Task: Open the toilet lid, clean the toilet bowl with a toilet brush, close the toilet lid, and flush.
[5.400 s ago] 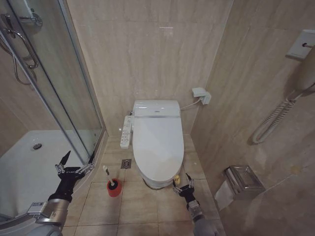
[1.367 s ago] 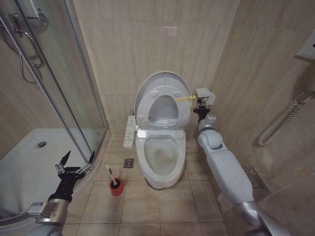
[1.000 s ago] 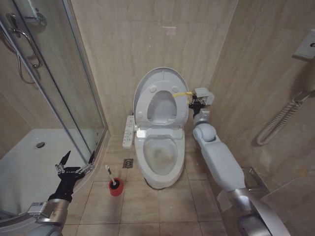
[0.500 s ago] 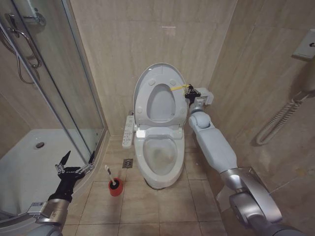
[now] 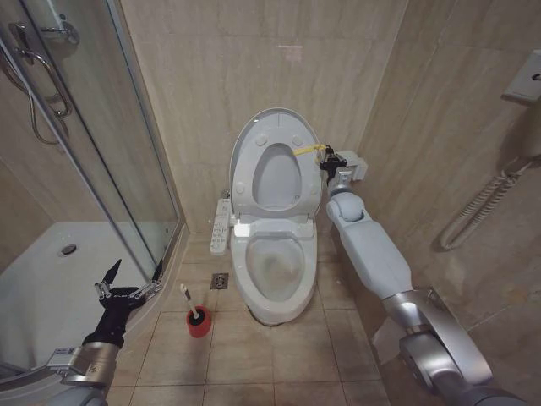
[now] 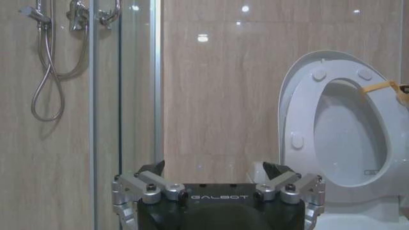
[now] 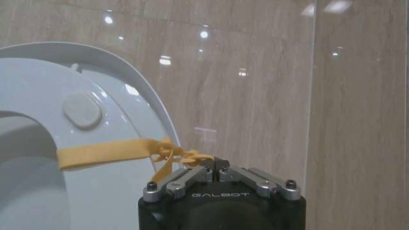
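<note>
The toilet lid [image 5: 275, 118] stands upright against the back wall, and the white seat ring [image 5: 245, 182] is raised against it. My right gripper [image 5: 325, 159] is up at the ring's right edge, shut on the yellow tie [image 7: 108, 151] knotted there; the right wrist view shows its closed fingertips [image 7: 215, 165] on the knot. The toilet bowl [image 5: 239, 262] lies uncovered below. On the floor to its left, the toilet brush [image 5: 188, 300] stands in its red cup [image 5: 197, 324]. My left gripper [image 5: 127, 277] hangs open and empty low beside the shower, well left of the brush.
A glass shower door [image 5: 127, 169] and white shower tray [image 5: 42, 279] take up the left side. A long button panel [image 5: 219, 227] sits at the bowl's left. A wall box [image 5: 355, 165] is right of the lid, and a paper holder [image 5: 427, 309] hangs low right.
The lid and seat ring went from lying flat to upright as my right gripper pulled the yellow tie up and back. In the last half second almost nothing shifted. My left arm stayed put.
</note>
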